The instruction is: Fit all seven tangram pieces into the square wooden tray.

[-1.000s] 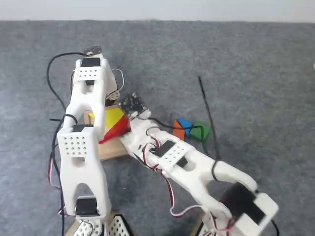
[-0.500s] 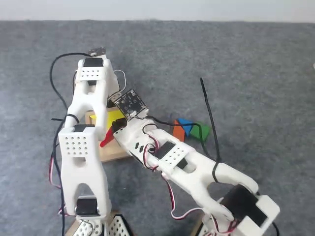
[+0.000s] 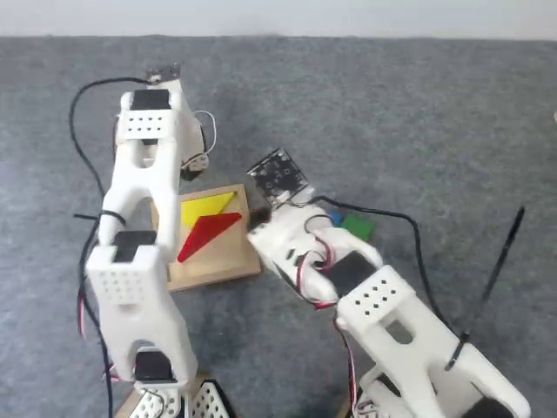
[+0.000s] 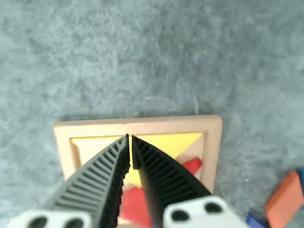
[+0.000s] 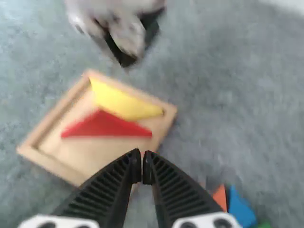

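Observation:
The square wooden tray point(image 3: 228, 264) lies on the grey carpet between the two arms. A yellow triangle point(image 3: 209, 207) lies flat in its far part, and a red triangle point(image 3: 207, 233) rests beside it toward the tray's middle. My left gripper point(image 4: 129, 138) is shut and holds nothing, with its tips over the tray's point(image 4: 142, 124) rim by the yellow triangle point(image 4: 166, 144). My right gripper point(image 5: 141, 154) is also shut and bare, hovering just off the tray's point(image 5: 57, 152) right edge. Orange point(image 5: 219, 196), blue point(image 3: 334, 218) and green point(image 3: 358, 226) pieces lie together right of the tray.
A black cable point(image 3: 383, 213) trails across the carpet from the right arm, past the loose pieces. The left arm's white links point(image 3: 139, 174) stand over the tray's left side. Open carpet stretches to the far right and behind the tray.
The right arm has let go of the red triangle, which now lies in the tray, and has drawn back to the right. The left arm shifted slightly left, uncovering more of the tray.

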